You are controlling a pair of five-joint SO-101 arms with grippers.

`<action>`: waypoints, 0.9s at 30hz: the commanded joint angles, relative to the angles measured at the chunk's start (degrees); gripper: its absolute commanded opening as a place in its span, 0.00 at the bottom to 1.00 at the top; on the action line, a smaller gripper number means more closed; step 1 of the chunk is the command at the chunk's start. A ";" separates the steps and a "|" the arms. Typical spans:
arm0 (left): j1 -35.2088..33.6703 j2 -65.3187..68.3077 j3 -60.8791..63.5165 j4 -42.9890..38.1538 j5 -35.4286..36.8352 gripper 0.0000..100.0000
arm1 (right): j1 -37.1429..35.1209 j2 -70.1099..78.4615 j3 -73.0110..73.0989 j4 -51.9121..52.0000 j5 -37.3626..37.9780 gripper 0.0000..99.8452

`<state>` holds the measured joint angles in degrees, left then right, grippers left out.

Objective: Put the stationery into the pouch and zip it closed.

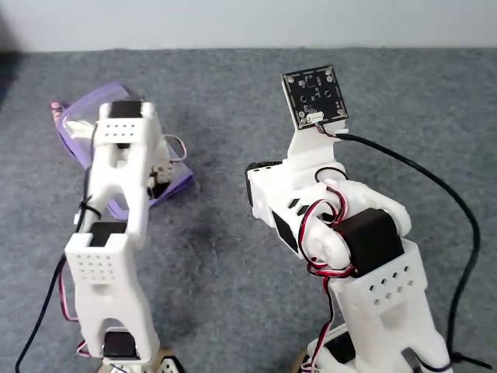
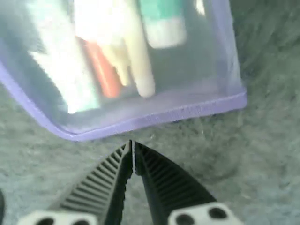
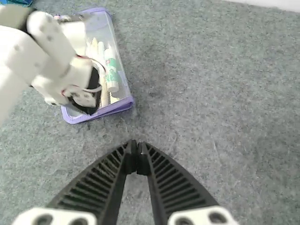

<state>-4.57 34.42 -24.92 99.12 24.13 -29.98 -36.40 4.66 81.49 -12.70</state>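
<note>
Stationery (image 2: 136, 61) already inside the pouch (image 2: 154, 117) near the desk's (image 1: 404, 101) far-left corner, left gripper (image 2: 132, 150) closed empty just beside its edge, probably for the zip; right gripper (image 3: 136, 152) closed empty mid-desk, parked clear.

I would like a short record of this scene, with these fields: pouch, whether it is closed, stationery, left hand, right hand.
pouch: purple, see-through, lying on the grey mat
closed: cannot tell
stationery: several pens, inside the pouch
left hand: shut, empty, tips just beside the pouch's edge
right hand: shut, empty, over bare mat, apart from the pouch
</note>
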 commanded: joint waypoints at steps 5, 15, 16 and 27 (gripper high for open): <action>-9.41 -4.48 -5.05 -12.13 0.62 0.01 | 0.66 -0.75 -0.35 0.13 -0.79 0.01; -13.45 8.18 -6.46 -23.47 0.62 0.01 | 0.57 -0.75 -0.35 0.22 -0.88 0.01; -13.45 9.41 -7.34 -23.38 0.62 0.01 | 0.57 -0.84 -0.35 0.22 -0.88 0.01; -8.00 24.44 -26.59 0.18 -2.81 0.01 | 0.57 -0.84 -0.44 0.22 -0.79 0.01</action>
<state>-16.18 54.90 -46.99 89.19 23.43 -29.98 -36.40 4.66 81.49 -13.05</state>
